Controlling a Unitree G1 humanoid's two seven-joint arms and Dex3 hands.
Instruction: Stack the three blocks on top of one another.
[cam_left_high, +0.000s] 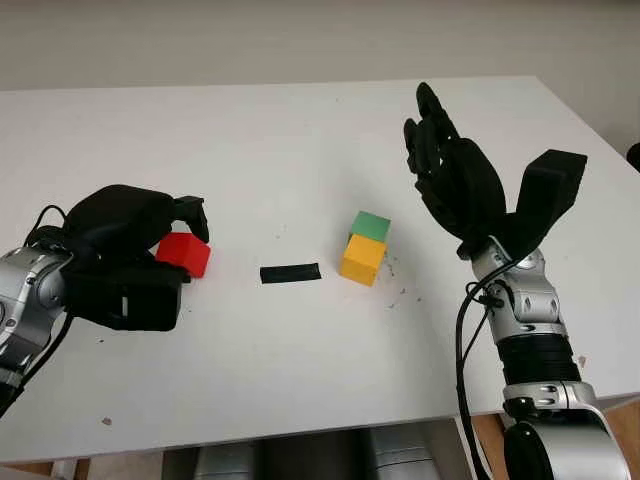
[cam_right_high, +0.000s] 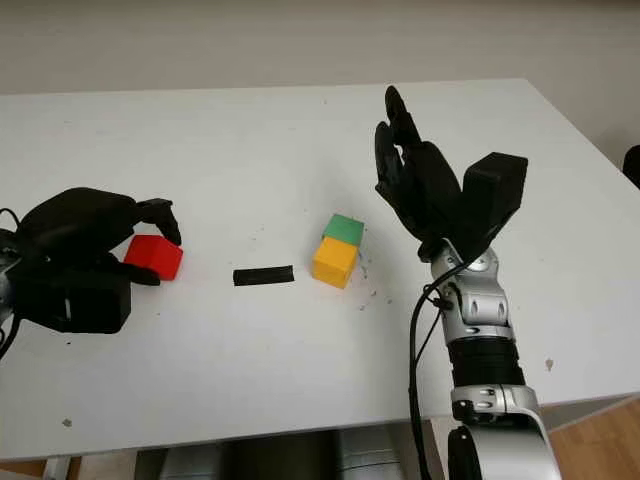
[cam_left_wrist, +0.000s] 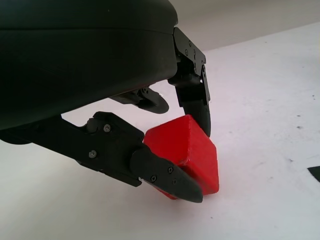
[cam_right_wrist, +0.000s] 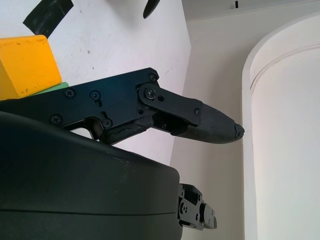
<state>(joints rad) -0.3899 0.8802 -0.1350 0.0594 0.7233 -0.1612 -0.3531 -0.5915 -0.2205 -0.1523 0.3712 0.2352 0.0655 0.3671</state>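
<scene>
Left hand (cam_left_high: 125, 255), low at the table's near left, has its fingers (cam_left_wrist: 167, 175) closed around the red block (cam_left_high: 184, 254), which sits tilted on the white table (cam_left_high: 250, 130). Risk: that skewed grip could let it slip or land crooked, pushing the green block (cam_left_high: 371, 225) away from the yellow block (cam_left_high: 362, 259) at centre. Right hand (cam_left_high: 455, 180) is open and raised just right of that pair, holding nothing.

Red block (cam_left_high: 184, 254), green block (cam_left_high: 371, 225), yellow block (cam_left_high: 362, 260), white table (cam_left_high: 250, 150)
</scene>
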